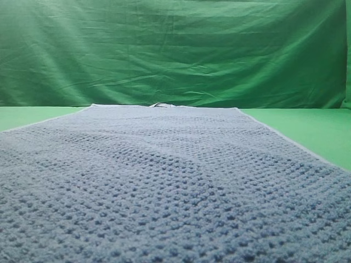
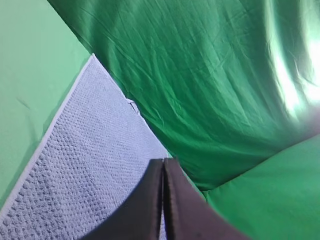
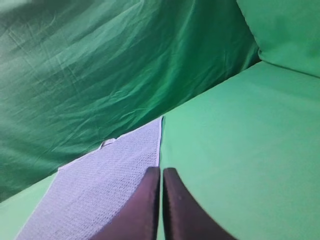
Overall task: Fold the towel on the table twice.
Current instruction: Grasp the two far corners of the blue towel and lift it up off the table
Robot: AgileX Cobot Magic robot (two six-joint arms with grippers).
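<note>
The blue-grey waffle-weave towel lies spread flat on the green table, filling most of the exterior view, with its small white tag at the far edge. No gripper shows in the exterior view. In the left wrist view my left gripper is shut and empty, held back toward the near side of the towel. In the right wrist view my right gripper is shut and empty, over the towel's right hem; the towel stretches to the left.
A wrinkled green backdrop cloth hangs behind the table's far edge. Bare green table shows on the left and on the right of the towel.
</note>
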